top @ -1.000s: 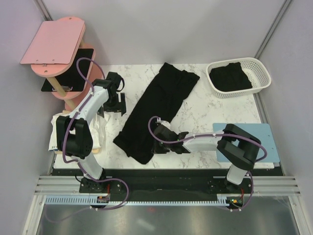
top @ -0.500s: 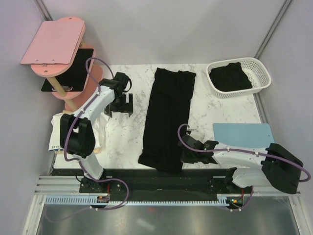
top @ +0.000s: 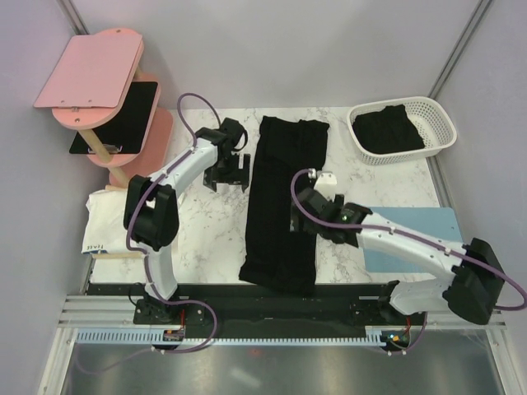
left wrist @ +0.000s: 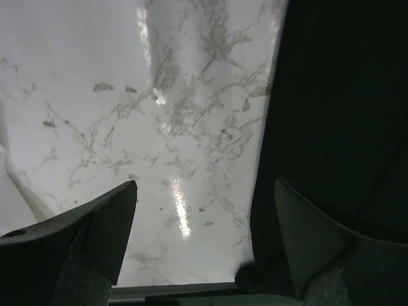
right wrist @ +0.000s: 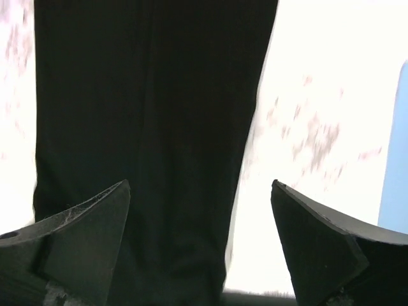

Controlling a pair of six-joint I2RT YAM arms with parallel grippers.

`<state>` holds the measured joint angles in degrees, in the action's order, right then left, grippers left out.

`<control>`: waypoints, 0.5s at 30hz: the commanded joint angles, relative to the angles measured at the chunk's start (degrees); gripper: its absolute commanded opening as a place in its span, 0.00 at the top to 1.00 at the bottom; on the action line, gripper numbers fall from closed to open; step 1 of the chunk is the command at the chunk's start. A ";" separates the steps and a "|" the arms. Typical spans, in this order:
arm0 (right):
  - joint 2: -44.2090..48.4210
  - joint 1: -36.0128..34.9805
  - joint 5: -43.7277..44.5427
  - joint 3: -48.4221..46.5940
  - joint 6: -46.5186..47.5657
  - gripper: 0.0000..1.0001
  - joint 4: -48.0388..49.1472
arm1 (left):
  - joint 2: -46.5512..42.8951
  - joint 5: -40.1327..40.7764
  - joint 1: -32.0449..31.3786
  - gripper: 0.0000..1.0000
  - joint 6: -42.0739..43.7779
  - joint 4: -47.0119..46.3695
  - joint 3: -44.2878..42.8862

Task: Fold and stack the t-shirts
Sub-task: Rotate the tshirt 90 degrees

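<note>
Since the last look, our right gripper (right wrist: 199, 186) has let go and drawn back from the near hem to the middle of the folded t-shirt (top: 276, 164). Our left gripper (top: 228, 178) has slid closer to its left edge. Both pairs of fingers are spread wide and grasp nothing. We count two black shirts. One lies as a long strip down the marble table (top: 206, 239). The other t-shirt (top: 387, 130) sits crumpled in the single white basket (top: 440, 123), far right. One pale blue mat (top: 428, 220) lies beneath the right arm.
</note>
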<state>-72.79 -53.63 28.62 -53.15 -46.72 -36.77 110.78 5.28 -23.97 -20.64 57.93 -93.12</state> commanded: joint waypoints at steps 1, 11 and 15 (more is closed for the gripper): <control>-8.13 10.80 -1.17 -3.98 12.69 0.03 9.24 | 2.59 -5.27 0.15 0.09 -1.68 -7.74 -6.35; -26.86 35.15 -25.27 -18.98 19.56 0.06 30.96 | 11.73 -17.93 0.85 0.16 -3.18 -19.96 -15.24; -34.94 39.29 -30.01 -25.94 19.91 0.11 33.52 | 15.68 -18.90 1.46 0.17 -3.00 -20.75 -19.63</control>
<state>-102.43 -17.26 6.50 -71.94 -28.99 -10.63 123.76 -9.80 -23.24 -22.44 41.58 -107.37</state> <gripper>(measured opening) 0.920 0.842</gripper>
